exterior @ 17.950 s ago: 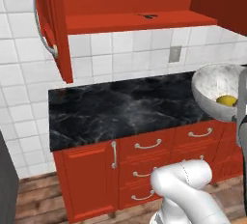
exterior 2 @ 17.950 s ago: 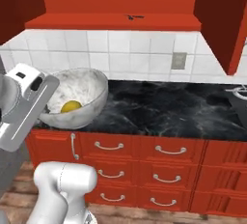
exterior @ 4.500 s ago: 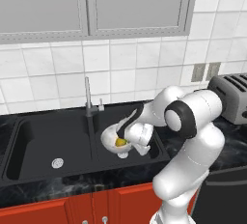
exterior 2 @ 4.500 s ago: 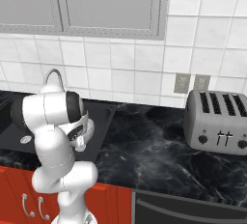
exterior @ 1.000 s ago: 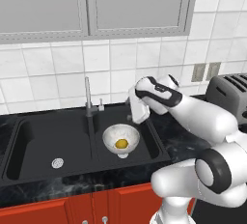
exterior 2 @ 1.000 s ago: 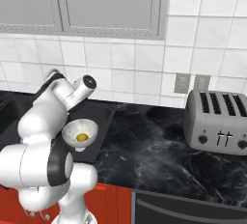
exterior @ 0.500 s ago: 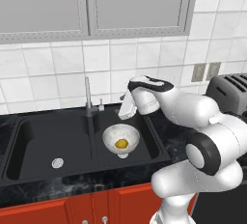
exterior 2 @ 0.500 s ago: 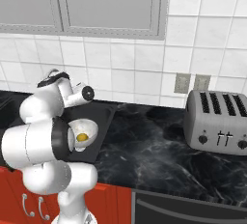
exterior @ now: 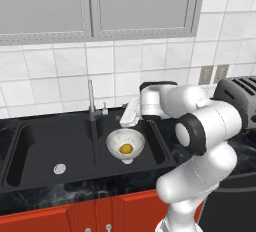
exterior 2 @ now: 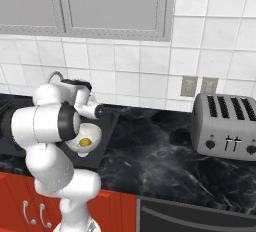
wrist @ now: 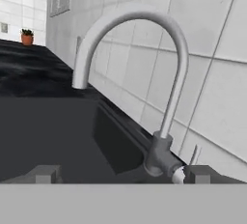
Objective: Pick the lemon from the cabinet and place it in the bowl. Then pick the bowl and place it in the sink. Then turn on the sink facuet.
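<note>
The white bowl sits in the right basin of the black sink with the yellow lemon inside it; both also appear from the right, bowl and lemon. The grey faucet stands behind the divider, its small lever at the base. My gripper hovers open just right of the lever, above the bowl's back rim. In the hand view the curved faucet rises close ahead, its lever near the right fingertip; the gripper holds nothing. The open red wall cabinet is out of view.
A silver toaster stands on the dark marble counter to the right. Grey-panelled wall cabinets hang above the tiled wall. The left basin has a round drain. A small potted plant sits far down the counter.
My hand has swung left and slightly down, from above the right basin's far side toward the faucet base. The bowl and lemon have stayed put in the sink.
</note>
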You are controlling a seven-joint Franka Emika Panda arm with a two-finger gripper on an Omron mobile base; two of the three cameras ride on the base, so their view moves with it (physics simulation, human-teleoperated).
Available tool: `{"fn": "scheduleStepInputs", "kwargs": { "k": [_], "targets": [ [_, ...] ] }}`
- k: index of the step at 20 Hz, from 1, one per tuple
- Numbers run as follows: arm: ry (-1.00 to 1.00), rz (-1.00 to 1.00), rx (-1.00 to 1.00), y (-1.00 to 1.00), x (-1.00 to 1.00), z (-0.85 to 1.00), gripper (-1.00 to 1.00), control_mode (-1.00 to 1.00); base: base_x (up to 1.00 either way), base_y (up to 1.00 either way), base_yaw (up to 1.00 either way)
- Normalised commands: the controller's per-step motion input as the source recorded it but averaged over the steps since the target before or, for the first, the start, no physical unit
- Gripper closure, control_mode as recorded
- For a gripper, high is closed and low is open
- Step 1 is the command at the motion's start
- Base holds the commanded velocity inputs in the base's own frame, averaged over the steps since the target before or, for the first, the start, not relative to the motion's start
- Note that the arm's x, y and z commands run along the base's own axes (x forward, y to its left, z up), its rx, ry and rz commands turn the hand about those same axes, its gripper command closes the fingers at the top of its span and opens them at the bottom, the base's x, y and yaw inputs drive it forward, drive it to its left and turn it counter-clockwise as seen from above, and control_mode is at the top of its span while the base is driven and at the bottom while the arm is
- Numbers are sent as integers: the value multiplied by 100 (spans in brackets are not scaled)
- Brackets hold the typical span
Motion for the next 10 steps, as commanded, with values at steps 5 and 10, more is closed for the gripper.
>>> {"fn": "scheduleStepInputs", "kwargs": {
  "k": [5,10],
  "targets": [
    [0,0,4,2,42,-3,-100,-100,0,0,0],
    [3,-1,0,19,36,0,-100,-100,0,0,0]
  ]
}}
